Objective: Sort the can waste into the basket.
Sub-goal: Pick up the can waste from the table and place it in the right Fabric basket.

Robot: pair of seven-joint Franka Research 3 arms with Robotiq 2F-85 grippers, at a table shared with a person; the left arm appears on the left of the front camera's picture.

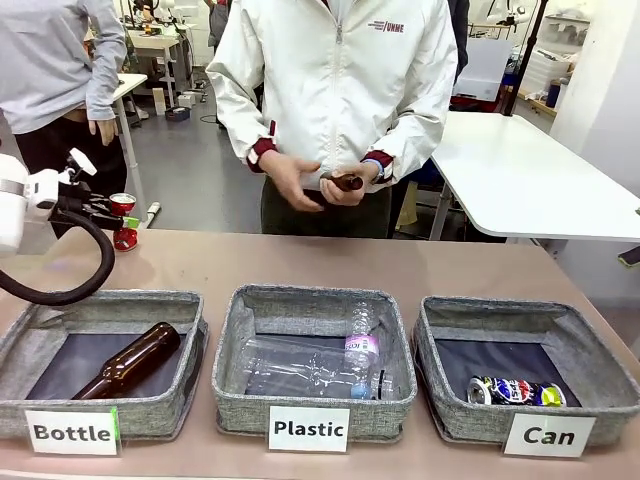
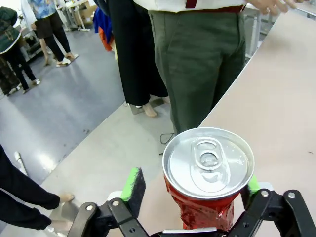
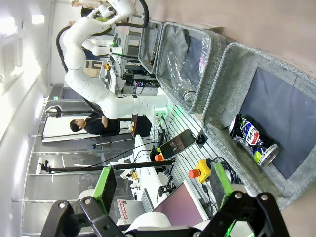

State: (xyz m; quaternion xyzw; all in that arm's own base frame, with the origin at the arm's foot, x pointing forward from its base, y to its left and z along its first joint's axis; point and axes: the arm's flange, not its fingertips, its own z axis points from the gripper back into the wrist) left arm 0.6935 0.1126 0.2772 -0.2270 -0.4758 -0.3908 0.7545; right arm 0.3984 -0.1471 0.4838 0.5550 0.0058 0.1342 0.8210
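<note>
Astride the red can (image 2: 207, 163) with the left gripper (image 2: 192, 187): jaws parted, one green pad (image 2: 132, 183) standing clear of the crumpled wall, the other tucked just behind the rim on the opposite side, so not clamped by the look of it. Directly between the fingers, then; nothing to reach for, only to close on. Long axis upright, crossways to the line from pad to pad, lid turned up toward the wrist. Stands near the far edge of the table (image 1: 300, 265), at the very tips of this gripper. From here, the Can basket (image 1: 468, 415) well off toward the robot's right, beyond the Bottle basket (image 1: 100, 300) just beside the gripper and the Plastic basket (image 1: 310, 295) after that; probably a long carry across the middle. At the right gripper (image 3: 163, 195): fingers spread wide, nothing between them, facing into that same Can basket and well apart from the red can, hence the left plainly the nearer arm. Ahead of the right gripper's fingers, lying on its side on the dark lining: the blue-silver can (image 3: 253, 140). As to the red can's looks: squashed short, red skin creased and dented below, bright silver lid round and whole with its ring-pull in place. Likely light, and apt to give unevenly under the pads.
</note>
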